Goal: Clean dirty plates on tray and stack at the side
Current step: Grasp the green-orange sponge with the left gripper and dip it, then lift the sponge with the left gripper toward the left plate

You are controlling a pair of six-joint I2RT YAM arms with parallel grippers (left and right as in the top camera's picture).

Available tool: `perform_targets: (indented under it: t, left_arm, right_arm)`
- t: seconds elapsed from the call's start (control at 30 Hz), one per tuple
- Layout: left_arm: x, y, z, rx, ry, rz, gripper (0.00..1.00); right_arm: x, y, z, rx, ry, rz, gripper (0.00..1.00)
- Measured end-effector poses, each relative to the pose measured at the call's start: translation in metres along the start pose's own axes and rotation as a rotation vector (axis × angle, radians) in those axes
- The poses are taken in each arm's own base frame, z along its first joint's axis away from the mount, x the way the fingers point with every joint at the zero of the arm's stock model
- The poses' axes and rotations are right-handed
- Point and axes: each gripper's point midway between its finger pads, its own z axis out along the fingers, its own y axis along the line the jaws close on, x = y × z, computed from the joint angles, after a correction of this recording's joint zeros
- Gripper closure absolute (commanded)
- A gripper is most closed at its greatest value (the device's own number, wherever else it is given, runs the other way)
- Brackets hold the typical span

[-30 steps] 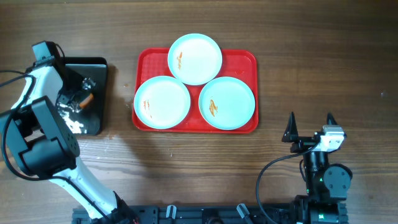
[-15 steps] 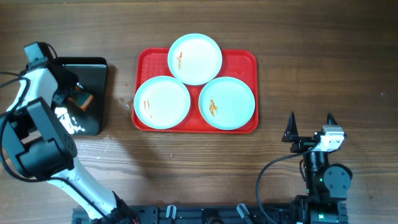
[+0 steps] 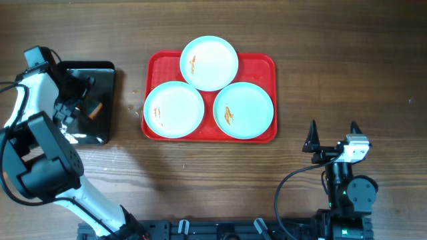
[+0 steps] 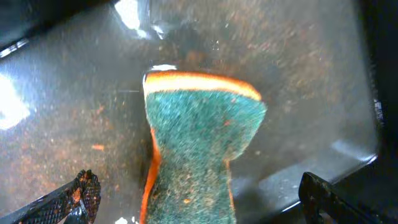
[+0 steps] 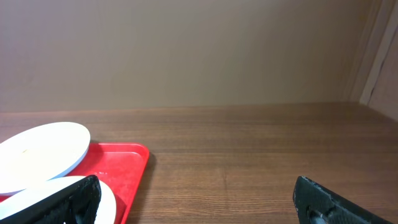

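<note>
Three pale plates lie on the red tray (image 3: 259, 67): one at the back (image 3: 209, 63), one front left (image 3: 174, 109), one front right (image 3: 243, 110). Each carries a small orange-brown smear. My left gripper (image 3: 81, 99) hangs over the black tray (image 3: 101, 72), open. A green and orange sponge (image 4: 199, 137) lies on that tray between the wide-apart fingers (image 4: 84, 194), and neither finger touches it. My right gripper (image 3: 332, 137) rests open near the front right of the table, empty. Its view shows the red tray's corner (image 5: 121, 168) and a plate (image 5: 37, 155).
The black tray is wet and speckled with orange crumbs (image 4: 96, 147). Bare wooden table (image 3: 347, 60) stretches to the right of the red tray and along the front.
My left gripper has gone from shut to wide open, letting go of the sponge onto the black tray. The right arm has not moved.
</note>
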Motion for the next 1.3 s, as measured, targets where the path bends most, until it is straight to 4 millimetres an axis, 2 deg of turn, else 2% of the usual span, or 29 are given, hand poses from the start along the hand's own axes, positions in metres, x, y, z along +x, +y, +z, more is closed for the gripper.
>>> perform_targets:
  t: [0.07, 0.1, 0.13, 0.2, 0.27, 0.33, 0.5, 0.53, 0.57, 0.7, 0.8, 0.9, 0.93, 0.97, 1.1, 1.13, 1.3]
  left_arm:
    - [0.009, 0.003, 0.006, -0.004, 0.019, 0.005, 0.17]
    - [0.015, 0.005, 0.012, -0.007, 0.03, 0.009, 0.3]
    - [0.021, 0.005, 0.016, -0.007, 0.038, 0.012, 0.39]
    - [0.025, 0.004, 0.02, -0.003, 0.037, 0.023, 0.72]
    - [0.026, 0.003, 0.021, -0.001, 0.036, 0.028, 0.88]
    - [0.028, 0.003, 0.022, -0.002, 0.038, 0.032, 0.96]
    - [0.03, 0.003, 0.022, -0.002, 0.044, 0.031, 0.95]
    - [0.03, 0.004, 0.022, -0.004, 0.047, 0.03, 0.61]
    - [0.031, 0.004, 0.02, -0.004, 0.05, 0.03, 0.0]
    - [0.016, -0.008, -0.007, 0.049, -0.028, 0.034, 0.0]
    - [0.004, -0.005, -0.008, 0.019, -0.089, 0.035, 0.0]
    - [0.001, 0.0, 0.01, -0.016, -0.092, 0.033, 0.01]
    - [0.002, 0.002, 0.017, -0.028, -0.083, 0.033, 0.04]
    - [0.0, 0.004, 0.021, -0.038, -0.088, 0.033, 0.14]
    - [-0.004, 0.001, 0.023, -0.026, -0.103, 0.032, 0.82]
    - [-0.005, 0.0, 0.024, -0.022, -0.107, 0.031, 0.96]
    - [-0.001, -0.004, 0.027, -0.001, -0.084, 0.035, 0.96]
  right_arm:
    - [0.0, 0.0, 0.0, 0.0, 0.0, 0.0, 0.0]
    - [0.0, 0.0, 0.0, 0.0, 0.0, 0.0, 0.0]
    - [0.0, 0.0, 0.0, 0.0, 0.0, 0.0, 0.0]
    - [0.0, 0.0, 0.0, 0.0, 0.0, 0.0, 0.0]
    - [0.0, 0.0, 0.0, 0.0, 0.0, 0.0, 0.0]
    - [0.0, 0.0, 0.0, 0.0, 0.0, 0.0, 0.0]
    - [0.0, 0.0, 0.0, 0.0, 0.0, 0.0, 0.0]
    - [0.0, 0.0, 0.0, 0.0, 0.0, 0.0, 0.01]
    - [0.0, 0.0, 0.0, 0.0, 0.0, 0.0, 0.0]
    - [0.0, 0.0, 0.0, 0.0, 0.0, 0.0, 0.0]
    - [0.0, 0.0, 0.0, 0.0, 0.0, 0.0, 0.0]
    - [0.0, 0.0, 0.0, 0.0, 0.0, 0.0, 0.0]
    - [0.0, 0.0, 0.0, 0.0, 0.0, 0.0, 0.0]
    - [0.0, 0.0, 0.0, 0.0, 0.0, 0.0, 0.0]
    - [0.0, 0.0, 0.0, 0.0, 0.0, 0.0, 0.0]
    - [0.0, 0.0, 0.0, 0.0, 0.0, 0.0, 0.0]
    - [0.0, 0.0, 0.0, 0.0, 0.0, 0.0, 0.0]
